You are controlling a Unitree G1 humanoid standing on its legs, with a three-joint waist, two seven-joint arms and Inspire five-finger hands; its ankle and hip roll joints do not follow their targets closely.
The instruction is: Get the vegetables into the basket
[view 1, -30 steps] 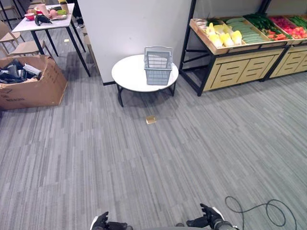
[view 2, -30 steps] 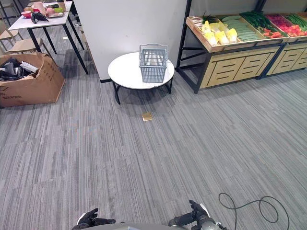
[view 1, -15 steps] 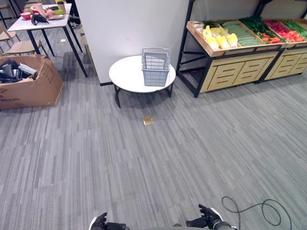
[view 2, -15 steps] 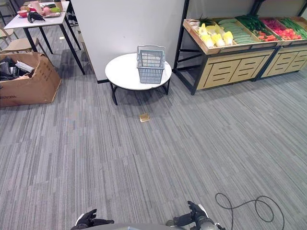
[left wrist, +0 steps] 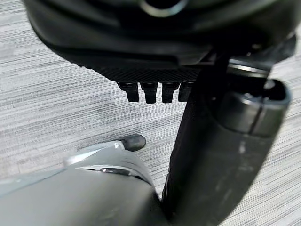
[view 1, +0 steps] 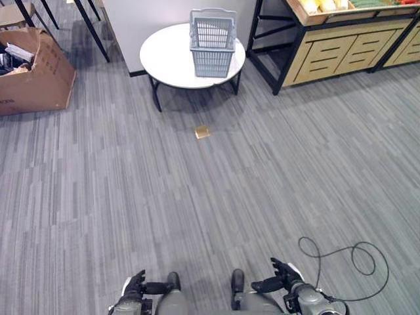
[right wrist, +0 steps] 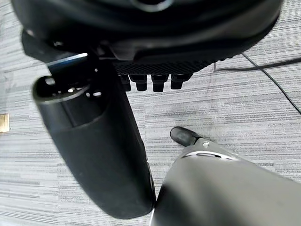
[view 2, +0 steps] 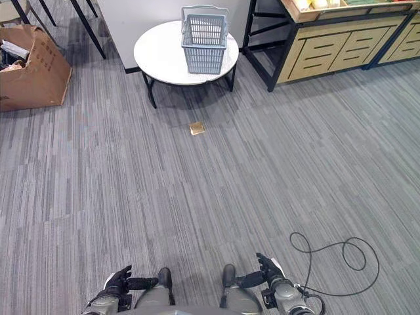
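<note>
My view has dipped toward the floor. Basket (view 1: 212, 34) sits on round table's (view 1: 167, 56) right side; vegetables (view 1: 323, 5) probably on shelf (view 1: 331, 52). Left hand (view 1: 136, 286) and right hand (view 1: 281, 281) relaxed, empty.

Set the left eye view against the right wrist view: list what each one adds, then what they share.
Left eye view adds: the grey basket standing on the round white table, the cardboard box, the wooden produce stand and the left hand. Right wrist view adds: a close look along the right hand, its fingers straight and holding nothing. Both share: that right hand, the grey carpet and a small tan square lying on it.
</note>
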